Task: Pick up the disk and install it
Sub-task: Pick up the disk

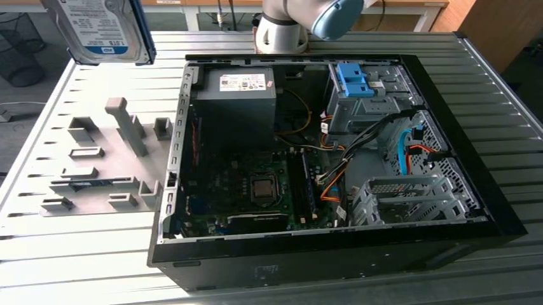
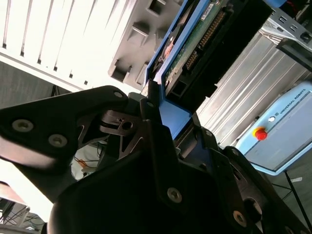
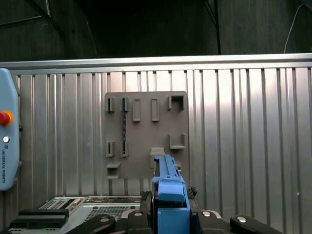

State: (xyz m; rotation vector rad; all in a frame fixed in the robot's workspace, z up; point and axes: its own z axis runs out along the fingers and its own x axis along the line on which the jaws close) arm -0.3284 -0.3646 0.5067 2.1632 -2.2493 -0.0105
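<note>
The disk (image 1: 98,28) hangs in the air at the exterior view's upper left, above the table, its white-and-blue label facing the camera and a blue rail along its edge. In the second wrist view its green circuit-board side and blue rail (image 2: 195,44) stick out from my gripper (image 2: 178,117), which is shut on it. In the first wrist view the blue rail (image 3: 168,183) rises edge-on between the fingers of the gripper (image 3: 170,214).
An open black computer case (image 1: 500,216) lies on the slatted metal table, with a blue bracket (image 1: 357,79) in its drive cage at the far end. A grey fixture plate (image 1: 102,165) with upright holders lies beside the case. A teach pendant (image 3: 5,146) lies on the table.
</note>
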